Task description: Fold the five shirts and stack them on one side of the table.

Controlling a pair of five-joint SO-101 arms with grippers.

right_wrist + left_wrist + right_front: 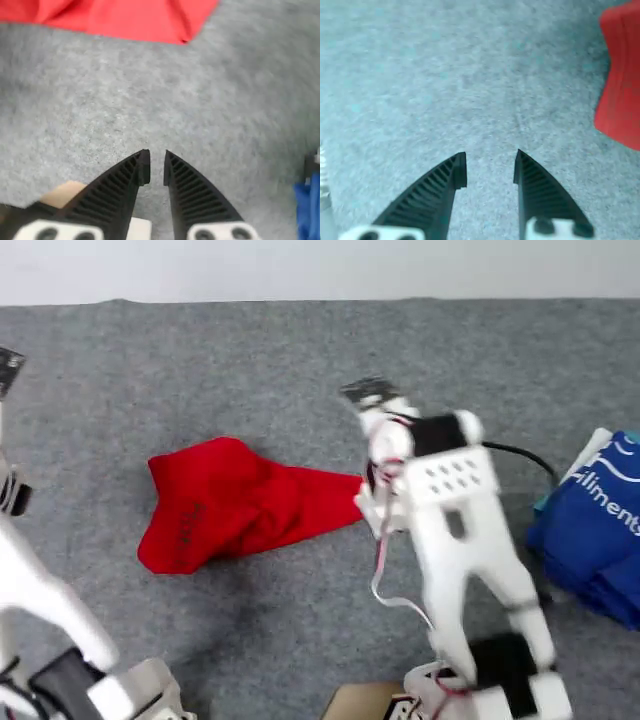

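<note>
A crumpled red shirt (pixel 230 505) lies left of the middle of the grey table, one corner stretched out to the right. My right arm (pixel 440 480) stands over that corner. In the right wrist view, my right gripper (pixel 156 167) hovers above bare cloth, open by a narrow gap and holding nothing, with the red shirt (pixel 125 17) just beyond its tips. My left gripper (pixel 490 167) is part open and empty over the table, and the red shirt (pixel 620 75) lies off to one side of it. A folded blue shirt (pixel 595 530) rests at the table's right edge.
The left arm (pixel 40 610) rises from the near left corner. A tan cardboard piece (pixel 360 702) sits at the front edge by the right arm's base. Grey cloth (pixel 300 350) covers most of the far half of the table.
</note>
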